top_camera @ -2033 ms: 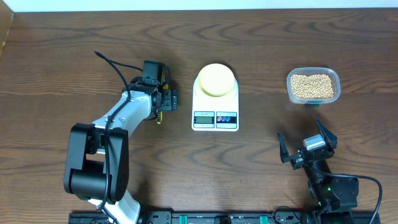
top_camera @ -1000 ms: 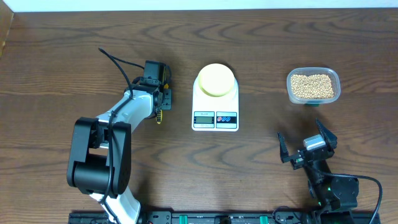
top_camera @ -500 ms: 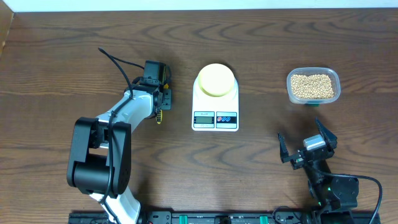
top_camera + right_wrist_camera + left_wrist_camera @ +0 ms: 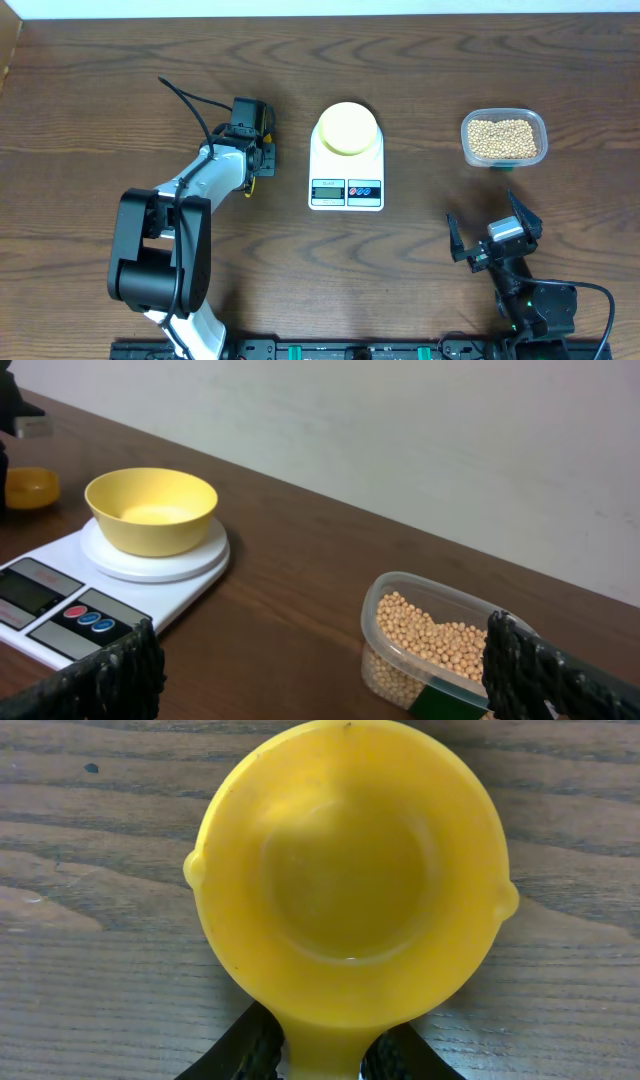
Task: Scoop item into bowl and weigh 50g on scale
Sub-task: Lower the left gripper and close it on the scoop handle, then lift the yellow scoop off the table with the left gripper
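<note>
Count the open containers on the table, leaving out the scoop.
2. A pale yellow bowl sits on the platform of the scale, mid-table; a clear tub of beans stands to the right of the scale. Nothing suggests a hidden one.

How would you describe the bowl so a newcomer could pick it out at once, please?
The white scale stands centrally on the table. On its round platform, behind the display and buttons, sits the pale yellow bowl. Unlike the clear tub of beans to its right, it is opaque and empty.
</note>
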You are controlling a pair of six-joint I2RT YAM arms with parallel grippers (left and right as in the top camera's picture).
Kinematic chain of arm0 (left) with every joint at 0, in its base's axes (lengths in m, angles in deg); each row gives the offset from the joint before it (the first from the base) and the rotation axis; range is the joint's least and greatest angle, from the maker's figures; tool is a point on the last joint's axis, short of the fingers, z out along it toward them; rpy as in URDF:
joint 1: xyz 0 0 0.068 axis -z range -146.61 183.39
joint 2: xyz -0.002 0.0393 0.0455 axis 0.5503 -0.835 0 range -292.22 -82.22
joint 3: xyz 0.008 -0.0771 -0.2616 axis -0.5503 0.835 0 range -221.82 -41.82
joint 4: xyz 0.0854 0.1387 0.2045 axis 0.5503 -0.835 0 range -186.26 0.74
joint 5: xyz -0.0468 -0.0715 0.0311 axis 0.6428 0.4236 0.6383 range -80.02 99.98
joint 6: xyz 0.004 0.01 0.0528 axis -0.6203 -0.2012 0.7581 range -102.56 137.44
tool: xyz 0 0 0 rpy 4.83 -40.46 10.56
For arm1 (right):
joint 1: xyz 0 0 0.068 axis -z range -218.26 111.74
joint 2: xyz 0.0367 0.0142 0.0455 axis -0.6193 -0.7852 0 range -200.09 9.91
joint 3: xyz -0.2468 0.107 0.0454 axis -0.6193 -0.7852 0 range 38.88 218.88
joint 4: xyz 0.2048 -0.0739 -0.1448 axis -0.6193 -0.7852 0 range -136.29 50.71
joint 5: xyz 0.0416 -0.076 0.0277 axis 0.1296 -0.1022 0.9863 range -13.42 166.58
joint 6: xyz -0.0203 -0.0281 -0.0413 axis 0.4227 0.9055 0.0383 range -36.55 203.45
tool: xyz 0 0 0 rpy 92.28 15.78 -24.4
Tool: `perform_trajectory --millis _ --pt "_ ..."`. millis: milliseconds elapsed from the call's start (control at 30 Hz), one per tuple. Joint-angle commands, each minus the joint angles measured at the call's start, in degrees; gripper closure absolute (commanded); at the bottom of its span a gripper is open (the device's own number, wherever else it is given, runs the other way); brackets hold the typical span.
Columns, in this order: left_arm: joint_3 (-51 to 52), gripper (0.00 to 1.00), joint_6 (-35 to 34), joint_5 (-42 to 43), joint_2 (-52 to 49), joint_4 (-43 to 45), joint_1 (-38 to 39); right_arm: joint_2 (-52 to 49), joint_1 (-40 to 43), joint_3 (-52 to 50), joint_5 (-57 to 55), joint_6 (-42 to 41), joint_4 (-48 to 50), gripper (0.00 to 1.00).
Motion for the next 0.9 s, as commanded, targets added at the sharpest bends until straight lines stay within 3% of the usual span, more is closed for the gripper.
perform_trajectory --millis 0,100,267,400,700,867 --pt "-0.1 0.72 0.0 -0.9 -0.7 -0.1 0.1 0.1 0.2 -0.1 0.2 0.5 -0.2 0.01" --pt "-0.1 0.75 0.0 -0.9 -0.7 -0.1 0.1 0.1 0.2 -0.1 0.2 0.5 -0.2 0.01" --pt "-0.1 0.89 -0.1 -1.0 -0.2 -0.2 0.1 0.1 0.2 -0.1 0.2 0.5 -0.2 0.01" --pt "-0.2 0.90 -1.0 -0.9 1.7 -0.3 0.1 0.1 0.2 -0.1 0.2 0.5 -0.2 0.01" --pt "-0.2 0.89 -11.4 -0.8 10.4 -0.4 0.1 0.1 0.2 -0.1 0.2 0.5 -0.2 0.01" --pt "-0.2 0.89 -21.7 5.1 15.0 -0.5 0.1 0.1 0.2 -0.1 0.2 0.5 -0.2 0.01"
